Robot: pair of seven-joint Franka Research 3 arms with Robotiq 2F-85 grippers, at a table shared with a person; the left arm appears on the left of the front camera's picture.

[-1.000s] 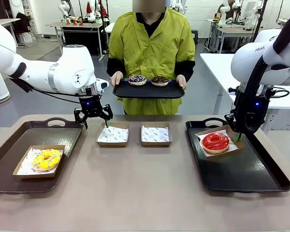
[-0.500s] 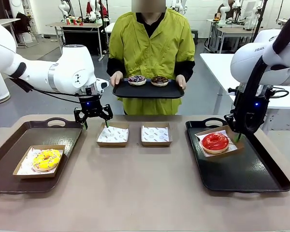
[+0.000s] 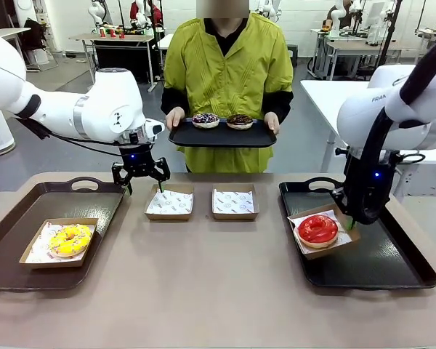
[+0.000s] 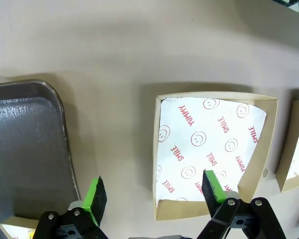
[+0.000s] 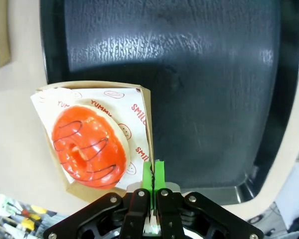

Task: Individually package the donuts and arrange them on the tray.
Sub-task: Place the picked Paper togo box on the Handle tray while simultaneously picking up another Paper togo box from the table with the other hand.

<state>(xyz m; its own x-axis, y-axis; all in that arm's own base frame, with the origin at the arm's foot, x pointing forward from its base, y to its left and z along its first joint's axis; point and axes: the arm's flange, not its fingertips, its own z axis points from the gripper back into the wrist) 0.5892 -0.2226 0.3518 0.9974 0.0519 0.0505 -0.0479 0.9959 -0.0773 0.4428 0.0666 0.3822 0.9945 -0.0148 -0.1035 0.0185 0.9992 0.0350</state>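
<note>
My right gripper is shut on the wall of a paper-lined cardboard box that holds the red-iced donut. In the right wrist view the gripper pinches the box's edge, with the red donut to its left. The box overhangs the left rim of the right tray. My left gripper hangs open over the table by an empty box, its pads straddling that box's corner. The yellow donut sits boxed on the left tray.
Across the table a person holds a black tray carrying the dark purple-sprinkled donut and the brown chocolate donut. A second empty box lies at the table's middle. Bare table lies in front of both boxes.
My right gripper has pulled the red donut's box nearer and leftward on the right tray, turning it slightly. The left arm and the person have stayed still.
</note>
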